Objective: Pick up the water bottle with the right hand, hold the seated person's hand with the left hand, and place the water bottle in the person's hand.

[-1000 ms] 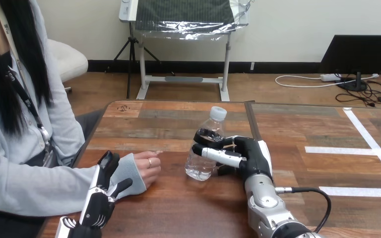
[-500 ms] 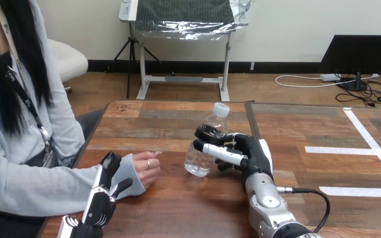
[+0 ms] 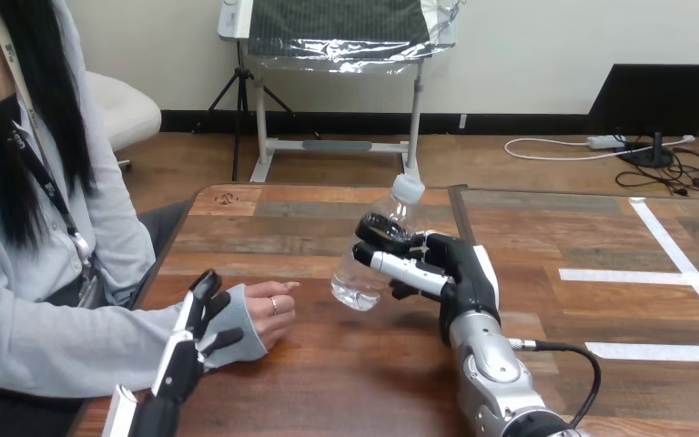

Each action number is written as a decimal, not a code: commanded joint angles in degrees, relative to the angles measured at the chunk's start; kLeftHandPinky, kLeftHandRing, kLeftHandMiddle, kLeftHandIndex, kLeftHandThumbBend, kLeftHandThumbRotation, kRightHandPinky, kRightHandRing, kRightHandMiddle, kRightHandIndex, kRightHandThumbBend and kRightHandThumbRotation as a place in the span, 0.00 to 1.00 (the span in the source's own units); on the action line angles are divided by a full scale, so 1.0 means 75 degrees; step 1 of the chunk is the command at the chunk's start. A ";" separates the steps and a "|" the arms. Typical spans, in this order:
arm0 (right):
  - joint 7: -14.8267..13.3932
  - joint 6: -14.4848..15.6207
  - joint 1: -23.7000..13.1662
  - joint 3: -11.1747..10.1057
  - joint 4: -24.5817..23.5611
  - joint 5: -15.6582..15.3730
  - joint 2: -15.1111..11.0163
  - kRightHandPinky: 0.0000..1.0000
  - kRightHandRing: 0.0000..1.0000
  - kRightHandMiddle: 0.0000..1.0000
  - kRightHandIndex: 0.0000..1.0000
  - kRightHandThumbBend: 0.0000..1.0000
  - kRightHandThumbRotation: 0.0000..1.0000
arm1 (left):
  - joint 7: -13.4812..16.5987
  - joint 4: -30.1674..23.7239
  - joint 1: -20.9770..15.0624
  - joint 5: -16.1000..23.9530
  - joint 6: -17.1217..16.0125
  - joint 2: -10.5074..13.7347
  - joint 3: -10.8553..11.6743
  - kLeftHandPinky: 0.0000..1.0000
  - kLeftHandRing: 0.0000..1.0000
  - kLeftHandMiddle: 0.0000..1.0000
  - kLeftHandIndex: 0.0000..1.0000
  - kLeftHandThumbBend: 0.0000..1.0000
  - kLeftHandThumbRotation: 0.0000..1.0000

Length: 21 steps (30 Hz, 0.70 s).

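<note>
The right arm comes up from the lower right over the wooden table (image 3: 346, 382), its right hand (image 3: 462, 278) clenched round the water bottle (image 3: 353, 287). The bottle is clear with a white cap. It tilts cap-up to the right, off the tabletop, with the fingers (image 3: 400, 267) wrapped across its middle. The left hand (image 3: 187, 350) hovers straight-fingered above the sleeve behind the person's hand (image 3: 268, 309).

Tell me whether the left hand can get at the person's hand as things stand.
Probably yes. The left hand hovers open above the sleeve right beside the person's hand, with nothing between them; the water bottle hangs apart in the right hand.
</note>
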 commanded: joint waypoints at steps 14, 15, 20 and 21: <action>0.1053 -0.0995 -0.0346 -0.0456 -0.0360 0.0705 -0.0189 0.32 0.33 0.39 0.36 0.78 0.00 | 0.2575 -0.2793 0.0392 0.3783 0.2003 -0.0636 0.1219 0.87 0.95 0.97 0.96 1.00 0.51; 0.1140 -0.1032 -0.0340 -0.0481 -0.0370 0.0747 -0.0196 0.32 0.33 0.39 0.36 0.78 0.00 | 0.2730 -0.2918 0.0407 0.3996 0.2167 -0.0610 0.1217 0.87 0.95 0.97 0.96 1.00 0.51; 0.1353 -0.1129 -0.0323 -0.0513 -0.0390 0.0834 -0.0231 0.31 0.32 0.38 0.36 0.77 0.00 | 0.3204 -0.3262 0.0463 0.4469 0.2761 -0.0401 0.1047 0.88 0.96 0.98 0.97 1.00 0.50; 0.1414 -0.1147 -0.0315 -0.0522 -0.0398 0.0856 -0.0246 0.30 0.32 0.38 0.36 0.77 0.00 | 0.3232 -0.3402 0.0488 0.4578 0.2971 -0.0349 0.1012 0.88 0.96 0.98 0.97 1.00 0.50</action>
